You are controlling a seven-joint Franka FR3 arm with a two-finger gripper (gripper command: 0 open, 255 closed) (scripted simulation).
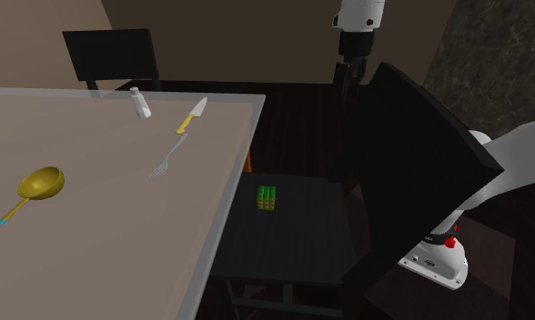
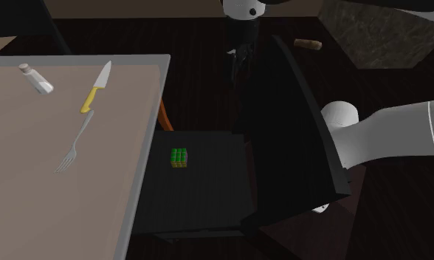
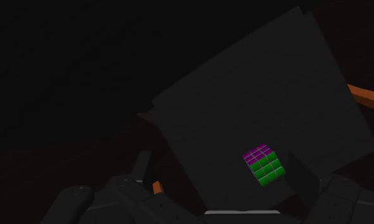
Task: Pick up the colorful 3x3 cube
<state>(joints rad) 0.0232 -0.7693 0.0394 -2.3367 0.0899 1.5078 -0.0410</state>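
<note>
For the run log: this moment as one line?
stage: pre-grasp | cube: on chair seat, beside table | fingers: open, clear of cube | held: nothing

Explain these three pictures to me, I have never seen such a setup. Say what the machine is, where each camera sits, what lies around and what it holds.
The machine is a white robot arm ending in a black two-finger gripper, mounted on a stand. The shoulder view looks down from beside that stand. The second exterior view looks steeply down on the same table corner and chair. The wrist view comes from a camera on the hand, looking along the gripper. On the table lie a golden ladle, a fork, a yellow-handled knife and a small shaker. The colourful cube sits on the seat of a dark chair beside the table. The gripper hangs above the chair, open, and holds nothing.
</note>
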